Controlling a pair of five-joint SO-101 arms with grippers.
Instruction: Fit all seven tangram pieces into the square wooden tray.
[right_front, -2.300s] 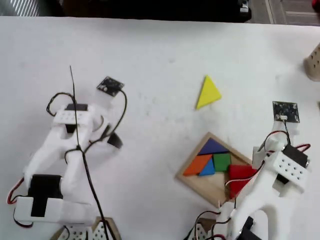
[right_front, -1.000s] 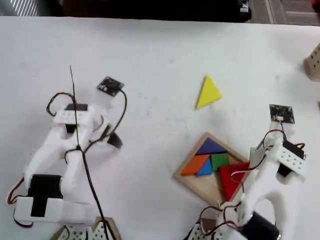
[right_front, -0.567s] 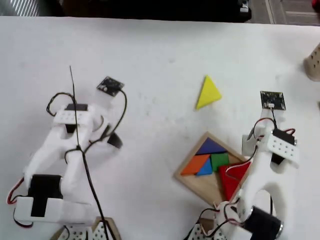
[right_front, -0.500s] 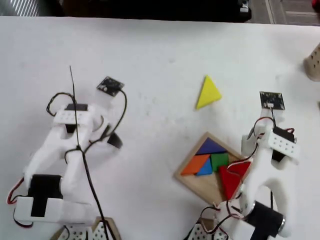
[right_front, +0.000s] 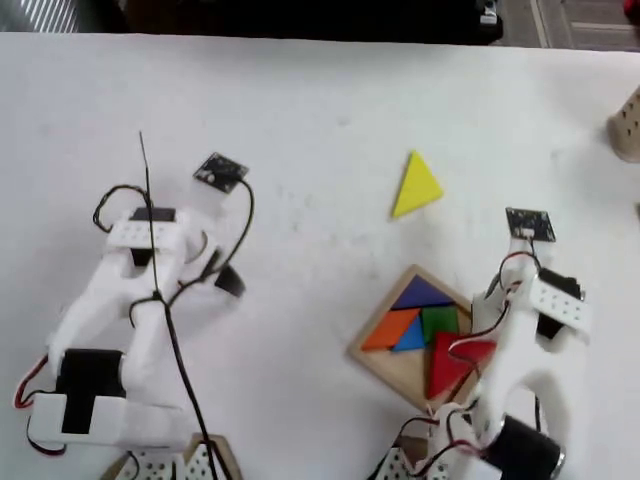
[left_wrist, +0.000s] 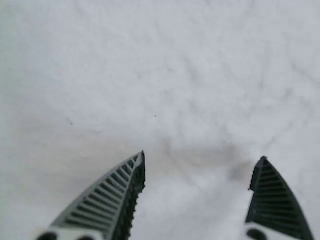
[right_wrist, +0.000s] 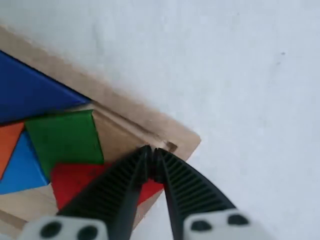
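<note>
Right gripper (right_wrist: 151, 153), closed, touches the red triangle (right_wrist: 75, 176).

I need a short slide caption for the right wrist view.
Right hand, shut, by the red piece in the wooden tray.

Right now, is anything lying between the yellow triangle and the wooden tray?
No. In the high view, the stretch of white table between the yellow triangle and the wooden tray is bare.
</note>
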